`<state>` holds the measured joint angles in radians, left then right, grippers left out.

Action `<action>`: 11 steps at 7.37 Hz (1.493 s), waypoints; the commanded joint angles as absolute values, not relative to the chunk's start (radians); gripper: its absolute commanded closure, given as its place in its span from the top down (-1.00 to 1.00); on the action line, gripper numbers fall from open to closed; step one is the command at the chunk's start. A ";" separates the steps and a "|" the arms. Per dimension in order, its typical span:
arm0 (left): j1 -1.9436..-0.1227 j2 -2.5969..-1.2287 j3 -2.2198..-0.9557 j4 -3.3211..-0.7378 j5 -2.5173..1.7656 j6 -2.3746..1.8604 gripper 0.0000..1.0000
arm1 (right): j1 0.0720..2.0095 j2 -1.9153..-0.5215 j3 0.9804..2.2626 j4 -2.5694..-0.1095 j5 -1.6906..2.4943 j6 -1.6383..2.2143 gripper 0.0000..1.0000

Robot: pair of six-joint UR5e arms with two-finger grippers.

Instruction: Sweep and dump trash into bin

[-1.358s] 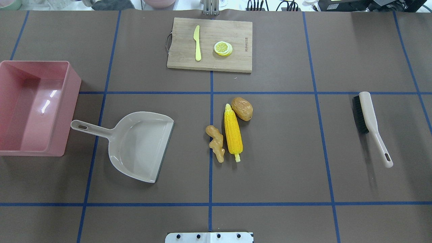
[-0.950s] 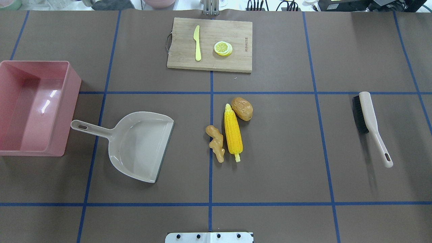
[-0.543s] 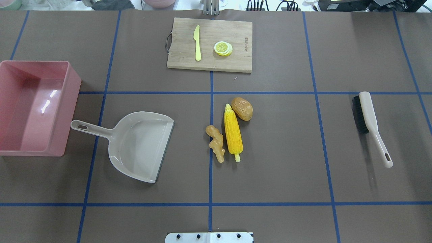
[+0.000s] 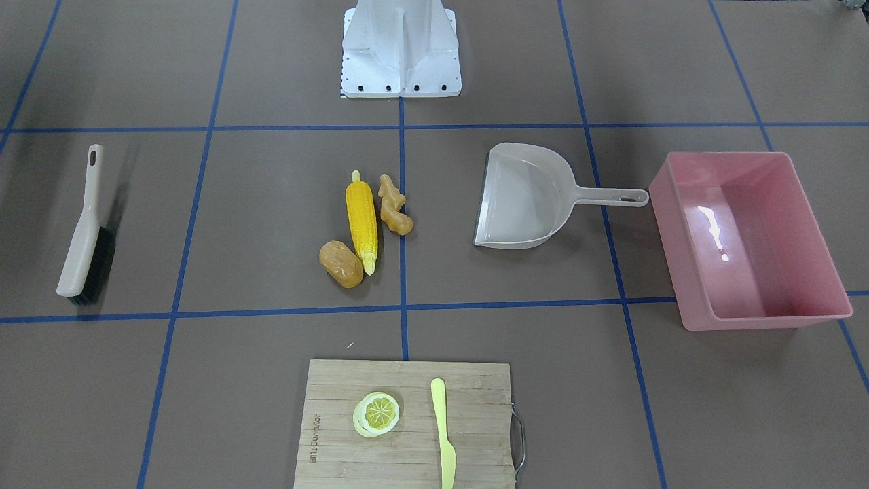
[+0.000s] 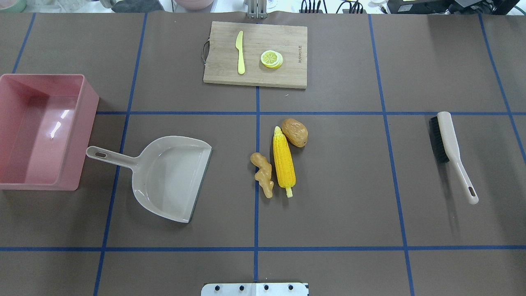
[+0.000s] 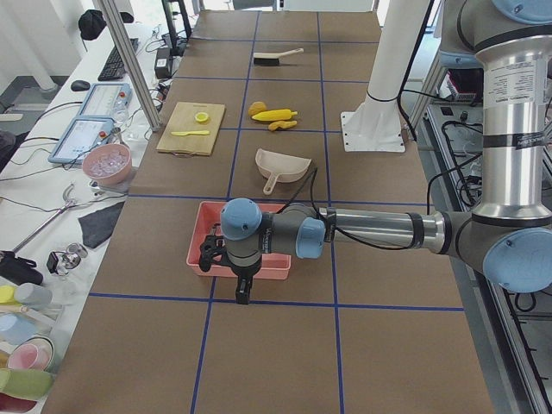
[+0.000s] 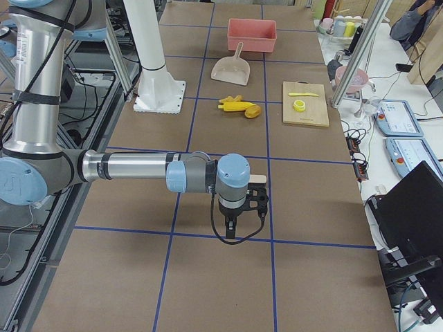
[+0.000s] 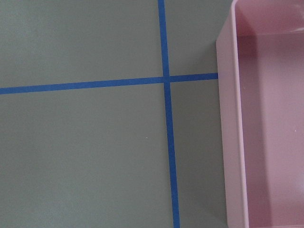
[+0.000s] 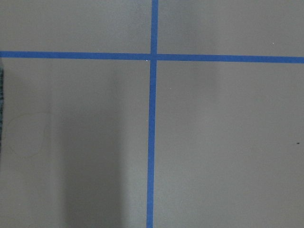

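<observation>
Over the surface's left end, beside the bin (image 5: pixel 85 131), hangs the left gripper (image 6: pixel 241 296), and the right gripper (image 7: pixel 230 228) hangs over the right end by the brush (image 5: pixel 450 144). Both show only in side views, so I cannot tell whether either is open or closed. Between them, mid-surface, lie the corn cob (image 5: pixel 284 162), potato (image 5: pixel 294 132) and ginger root (image 5: pixel 263 174), the cob lengthwise from the robot's edge toward the far edge, with the dustpan (image 5: pixel 168 181) opening toward them on the left arm's side.
</observation>
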<state>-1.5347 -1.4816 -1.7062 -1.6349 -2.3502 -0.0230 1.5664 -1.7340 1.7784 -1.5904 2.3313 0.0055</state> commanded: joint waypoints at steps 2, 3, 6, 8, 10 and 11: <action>-1.536 -1.483 -1.770 -1.625 -2.347 -0.023 0.98 | 1.522 -1.726 1.750 -1.594 2.380 0.005 1.00; -1.534 -1.491 -1.775 -1.623 -2.349 -0.023 0.98 | 1.507 -1.721 1.755 -1.589 2.413 0.008 1.00; -1.534 -1.493 -1.915 -1.490 -2.356 -0.020 0.98 | 1.326 -1.701 1.836 -1.553 2.404 0.263 1.00; -1.526 -1.570 -1.939 -1.421 -2.356 -0.020 0.98 | 1.170 -1.716 1.839 -1.313 2.369 0.580 1.00; -1.438 -1.678 -1.960 -1.361 -2.355 -0.018 0.98 | 1.060 -1.720 1.847 -1.223 2.295 0.783 1.00; -1.393 -1.713 -1.970 -1.364 -2.347 -0.018 0.98 | 1.004 -1.723 1.864 -1.224 2.292 0.837 0.99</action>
<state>-1.4472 -1.6650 -1.9557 -1.3719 -2.3535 -0.0186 1.0688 -1.7191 1.8488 -1.2448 2.3058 0.7499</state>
